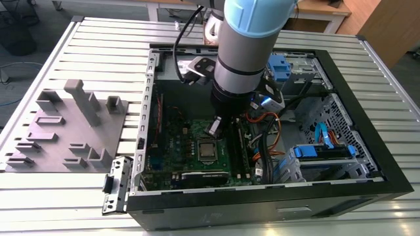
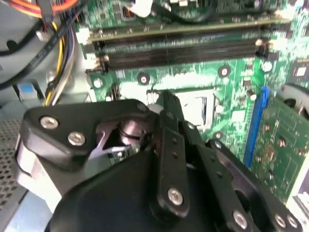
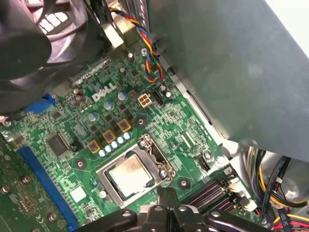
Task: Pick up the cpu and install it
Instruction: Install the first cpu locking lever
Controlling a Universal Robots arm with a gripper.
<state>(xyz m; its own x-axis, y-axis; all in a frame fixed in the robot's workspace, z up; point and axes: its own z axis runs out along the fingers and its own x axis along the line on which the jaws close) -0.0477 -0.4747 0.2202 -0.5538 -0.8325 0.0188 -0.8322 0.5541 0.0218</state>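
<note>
The cpu (image 1: pixel 207 148) lies flat in the socket of the green motherboard (image 1: pixel 172 156), inside the open computer case. In the first wrist view the cpu (image 3: pixel 129 175) shows its dull silver top, with the metal socket frame (image 3: pixel 155 153) around it. My gripper (image 1: pixel 215 129) hangs just above and slightly behind the socket. Its black fingertips (image 3: pixel 167 193) meet at a point, shut with nothing between them. In the second wrist view the gripper (image 2: pixel 166 100) covers part of the socket, and a strip of the cpu (image 2: pixel 194 107) shows beside the fingers.
The grey metal case walls (image 1: pixel 262 194) ring the board. Orange and black cables (image 1: pixel 266 123) and blue drive brackets (image 1: pixel 325 150) fill the exterior view's right. Dark memory slots (image 2: pixel 183 48) run beside the socket. A grey plastic fixture (image 1: pixel 66 128) sits on the slatted table at the exterior view's left.
</note>
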